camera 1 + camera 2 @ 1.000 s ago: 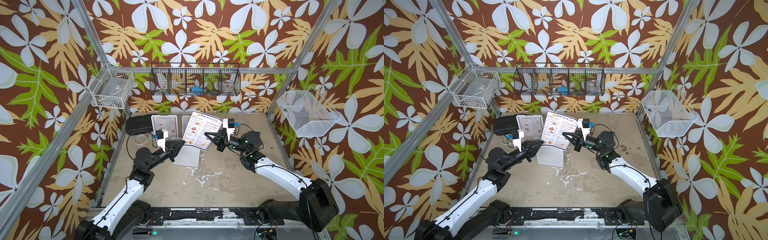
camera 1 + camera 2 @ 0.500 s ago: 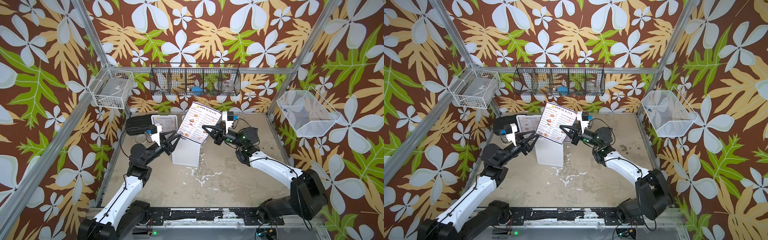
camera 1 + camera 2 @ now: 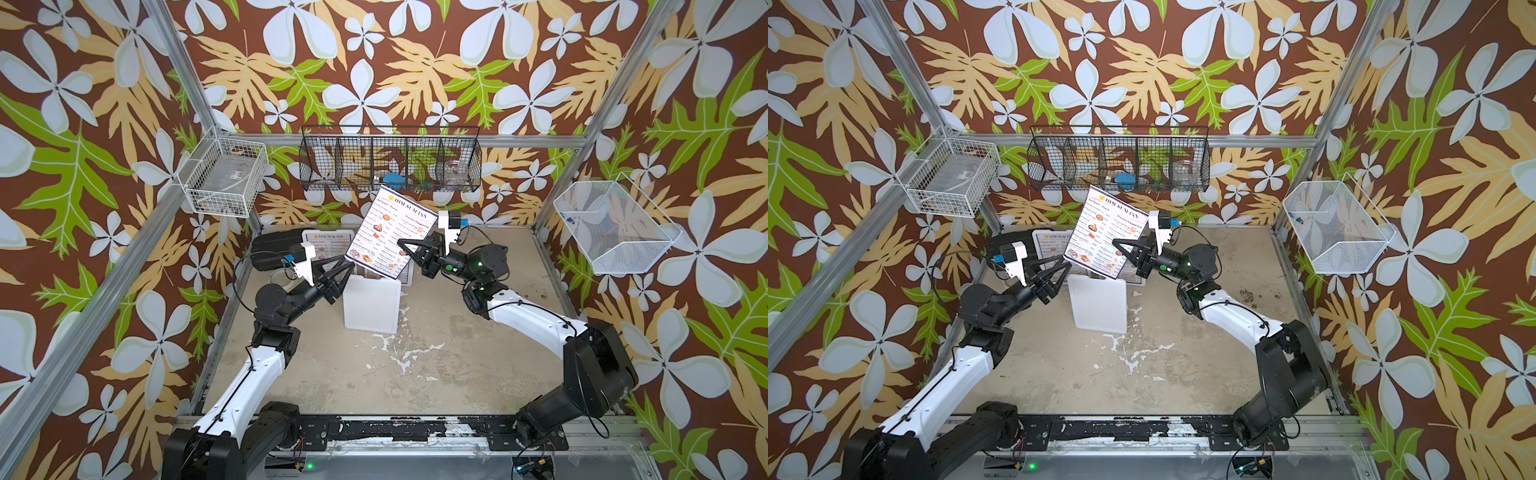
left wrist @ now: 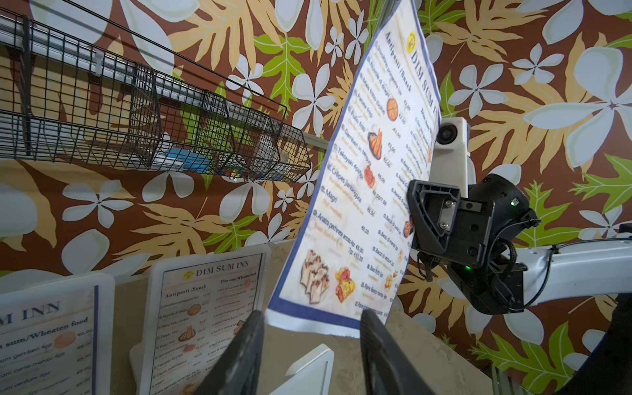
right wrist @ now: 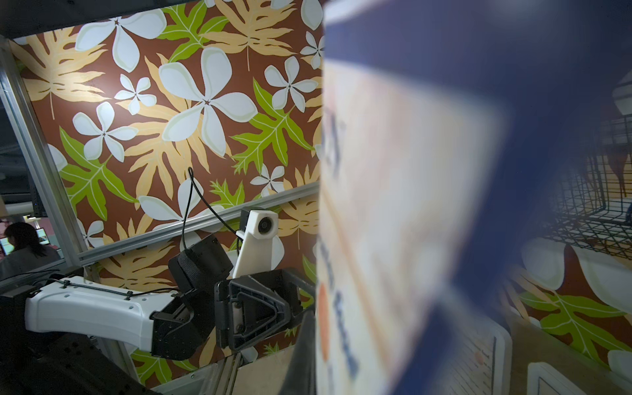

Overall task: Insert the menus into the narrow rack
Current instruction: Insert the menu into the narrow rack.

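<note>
Roughly two-thirds done, by my read. First menu [image 4: 205, 307] and second menu [image 4: 44, 335] stand upright against the white rounded panels [image 4: 150, 307] toward the back of the rack [image 3: 370, 307]. They look seated, but the slot bottoms are out of sight, so that's a judgement.

Third menu [image 3: 386, 232] is in the air above the rack, tilted, with its lower edge clear of the panels and in no slot. Right gripper [image 3: 405, 247] is clamped tight on the edge nearest the right arm and is the only thing holding it.

Left gripper [image 3: 343, 270] sits just beside the sheet's lower corner, jaws part open with nothing gripped. Can't tell if a tip brushes the paper.

Left to do:
- square the sheet upright
- line its bottom edge with a free gap
- lower it and let go

The thin sheet will likely flex, so the left claw steadying the free corner looks useful.
</note>
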